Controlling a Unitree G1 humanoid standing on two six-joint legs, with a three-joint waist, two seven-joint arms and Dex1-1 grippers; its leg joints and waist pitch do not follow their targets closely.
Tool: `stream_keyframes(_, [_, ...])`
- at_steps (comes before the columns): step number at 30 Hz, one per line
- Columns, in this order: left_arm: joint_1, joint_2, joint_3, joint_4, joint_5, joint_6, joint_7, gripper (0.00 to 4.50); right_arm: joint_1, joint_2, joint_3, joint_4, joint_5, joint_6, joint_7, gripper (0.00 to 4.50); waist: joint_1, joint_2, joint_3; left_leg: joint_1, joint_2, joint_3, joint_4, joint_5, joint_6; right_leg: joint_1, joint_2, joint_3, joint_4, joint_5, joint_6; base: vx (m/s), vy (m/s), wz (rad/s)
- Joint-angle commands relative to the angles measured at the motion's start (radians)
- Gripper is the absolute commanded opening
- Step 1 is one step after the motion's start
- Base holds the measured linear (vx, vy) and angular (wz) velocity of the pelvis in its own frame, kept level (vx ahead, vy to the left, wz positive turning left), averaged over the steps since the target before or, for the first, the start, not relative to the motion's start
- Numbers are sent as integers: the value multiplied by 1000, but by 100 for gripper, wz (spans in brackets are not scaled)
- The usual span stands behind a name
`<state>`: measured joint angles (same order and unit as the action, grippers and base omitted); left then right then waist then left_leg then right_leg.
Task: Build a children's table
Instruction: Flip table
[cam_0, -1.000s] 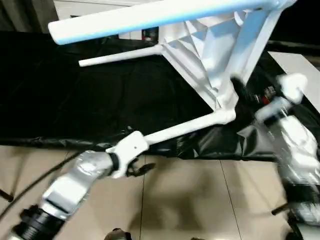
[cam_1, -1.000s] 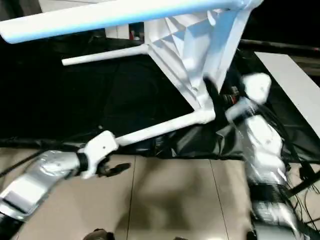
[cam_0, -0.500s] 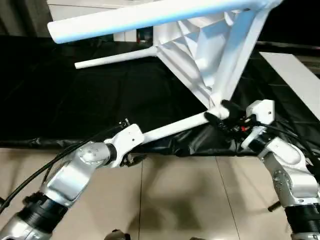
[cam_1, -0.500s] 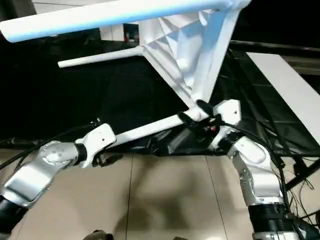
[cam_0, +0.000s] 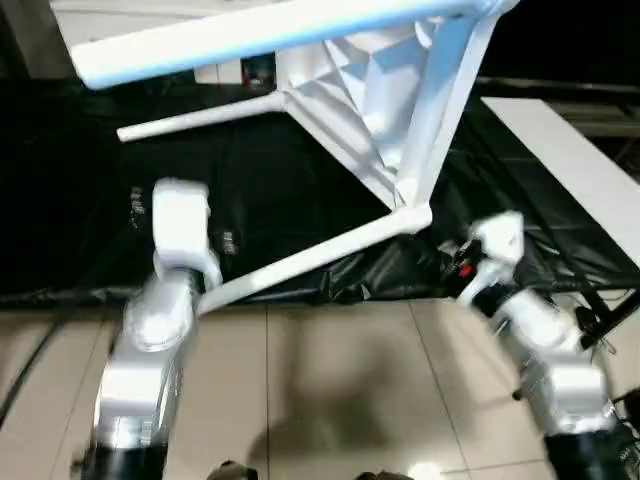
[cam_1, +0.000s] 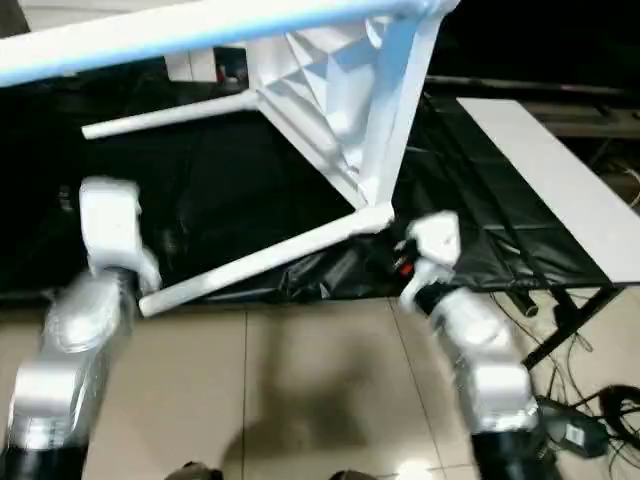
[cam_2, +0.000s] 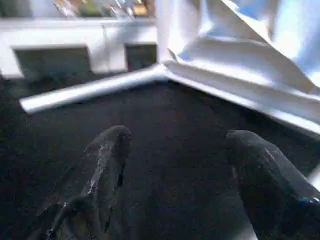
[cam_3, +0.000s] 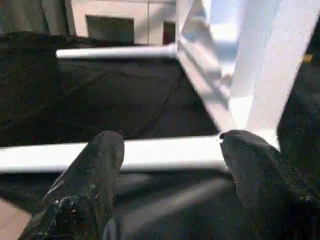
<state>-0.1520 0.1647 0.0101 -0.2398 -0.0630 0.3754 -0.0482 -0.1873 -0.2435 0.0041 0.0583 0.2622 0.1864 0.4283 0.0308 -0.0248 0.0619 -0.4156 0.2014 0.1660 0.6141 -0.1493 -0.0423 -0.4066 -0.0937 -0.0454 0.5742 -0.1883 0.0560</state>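
The table (cam_0: 390, 110) lies tipped on its side on the black cloth (cam_0: 90, 200), legs fitted, its nearest leg (cam_0: 310, 258) sticking out past the cloth's front edge. Left gripper (cam_2: 175, 165) and right gripper (cam_3: 167, 172) both hang with fingers spread, pinching nothing (neither touches the table). Looks light, stiff, smooth plastic, likely slippery: best gripped on a leg close to its socket.

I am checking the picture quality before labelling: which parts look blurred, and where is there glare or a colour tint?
Left eye view: both silver forearms are smeared by motion, and the top leg carries a bluish sheen. Left wrist view: the tabletop is soft and washed out, and the near fingers are out of focus. Right wrist view: the nearest leg is fairly sharp.
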Motion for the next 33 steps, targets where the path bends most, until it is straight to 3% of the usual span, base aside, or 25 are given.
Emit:
stream_keyframes(1, [13,-11,-18,-39,0,-39,7,350,19,5,22,-26,-22,-7,-19,344,-6,11,-49,61,18,-23,-113,-734,-95,-2,-16,-7,-96,-503,-90,0,0,0])
stream_keyframes(3, [30,-23,-17,-46,-2,-28,2,350,30,15,44,-27,-39,-4,-27,344,-13,10,-34,82,16,-21,-112,-805,-93,-10,-4,-38,-124,-603,-62,0,0,0])
stream_keyframes(4, [35,-29,-15,-48,0,-19,5,350,35,18,55,-28,-50,-4,-32,344,-1,31,-25,-36,23,-34,-228,-917,-94,115,9,-83,18,-518,-78,-118,2,6])
stream_keyframes(5, [38,-32,-13,-54,16,-9,12,350,39,23,61,-33,-59,-1,-38,344,104,29,-28,-123,-12,43,-250,-955,-94,166,39,-71,176,-342,-87,-97,-15,35])
stream_keyframes(6, [37,-31,-15,-59,27,-10,10,350,40,29,61,-36,-63,4,-45,344,61,-32,-61,-21,-23,52,-153,-613,-30,107,-31,16,120,-718,-24,-97,-15,35])
stream_keyframes(7, [36,-30,-16,-60,28,-9,7,350,39,31,59,-37,-64,6,-47,344,45,-66,-35,99,-40,-4,144,-391,-33,-53,-170,21,-127,-1178,-26,142,-117,61])
stream_keyframes(8, [36,-29,-18,-61,29,-6,6,350,38,31,58,-37,-65,8,-48,344,22,-39,-27,48,-59,-59,191,-167,22,-3,-177,63,-159,-1359,-99,235,-80,47])
stream_keyframes(9, [35,-22,-25,-64,29,-2,2,350,35,34,54,-36,-69,12,-53,344,26,-43,-5,9,-59,-79,206,-209,30,60,-202,62,-145,-1332,-145,235,-80,47])
stream_keyframes(10, [35,-21,-26,-65,28,-3,1,350,34,33,53,-36,-70,13,-55,344,34,-31,-17,45,-51,-93,199,-297,29,108,-190,41,-108,-1235,-222,97,31,56])
stream_keyframes(11, [33,-10,-40,-61,31,-7,-5,350,31,31,46,-35,-66,13,-60,344,23,25,-20,199,-9,-99,104,-542,-9,50,-106,-2,-76,-955,-240,-59,20,64])
stream_keyframes(12, [32,-4,-46,-58,36,-9,-7,350,30,29,42,-35,-62,12,-60,344,-26,46,-12,199,71,-197,-101,-932,-82,29,18,-47,112,-462,-163,-59,20,64])
stream_keyframes(14, [32,-3,-50,-56,37,-6,-12,350,29,26,37,-36,-58,15,-60,344,-26,62,-24,208,84,-207,-148,-875,-1,16,11,-43,166,-130,-100,2,49,5])
stream_keyframes(17, [31,-8,-50,-53,33,-1,-24,350,33,21,34,-41,-72,17,-67,344,-47,29,-17,210,35,-136,-162,-740,111,50,-7,-37,92,-84,-110,91,42,-10])
stream_keyframes(19, [29,-6,-61,-50,36,7,-44,350,37,19,32,-46,-67,25,-62,344,-24,-25,-42,157,-62,-62,-71,-528,151,157,-78,72,-31,-306,-145,133,-20,-5])
stream_keyframes(20, [26,-2,-69,-47,39,8,-51,350,42,9,39,-52,-65,31,-45,344,7,-42,-39,118,-95,-47,73,-353,161,205,-168,176,-124,-728,-282,194,-41,5])
stream_keyframes(21, [25,0,-70,-46,40,8,-51,350,43,6,40,-53,-66,31,-42,344,27,-36,-48,77,-78,-70,120,-280,151,242,-204,201,-130,-782,-344,194,-41,5])
stream_keyframes(22, [23,5,-77,-45,39,9,-50,350,46,-5,49,-58,-71,34,-26,344,36,-39,-59,19,-78,-89,154,-187,106,274,-174,205,-102,-596,-427,233,7,5])
stream_keyframes(23, [22,5,-77,-44,36,11,-50,350,46,-13,54,-60,-69,43,-12,344,41,-31,-52,-11,-71,-94,148,-96,85,266,-133,174,-91,-365,-485,210,21,12])
stream_keyframes(25, [22,8,-81,-39,40,8,-52,350,49,-42,74,-68,-58,54,44,344,42,3,-57,-2,-59,-78,18,84,113,236,-14,66,-78,-243,-431,214,33,13])
stream_keyframes(26, [23,11,-84,-39,39,15,-59,350,51,-58,85,-74,-54,66,69,344,27,63,-72,81,-36,-85,-59,180,155,194,58,-21,-44,-201,-291,241,35,0])
stream_keyframes(27, [31,18,-91,-46,20,23,-93,350,57,-94,109,-95,-38,93,134,344,-25,81,-82,190,71,-223,-90,27,385,50,85,-40,120,-263,-151,241,35,0])
stream_keyframes(28, [33,19,-91,-48,15,23,-100,350,58,-100,112,-98,-36,96,144,344,-19,79,-93,220,109,-245,-65,50,465,16,58,-22,156,-268,-104,258,12,-3])
stream_keyframes(30, [59,63,-129,-72,-16,44,-199,350,62,-161,138,-132,9,153,255,344,0,48,-108,185,95,-227,-9,773,547,-48,15,14,178,-27,43,220,34,-8])
stream_keyframes(32, [66,78,-143,-80,-21,52,-227,350,63,-177,142,-142,24,170,285,344,6,8,-109,164,37,-193,36,1154,409,-71,-36,81,94,297,23,-15,18,-21])
stream_keyframes(33, [77,98,-154,-93,-41,58,-268,350,59,-193,142,-154,55,197,323,344,1,-74,-103,48,-83,-117,42,683,274,12,-56,125,25,547,33,-105,12,-18])
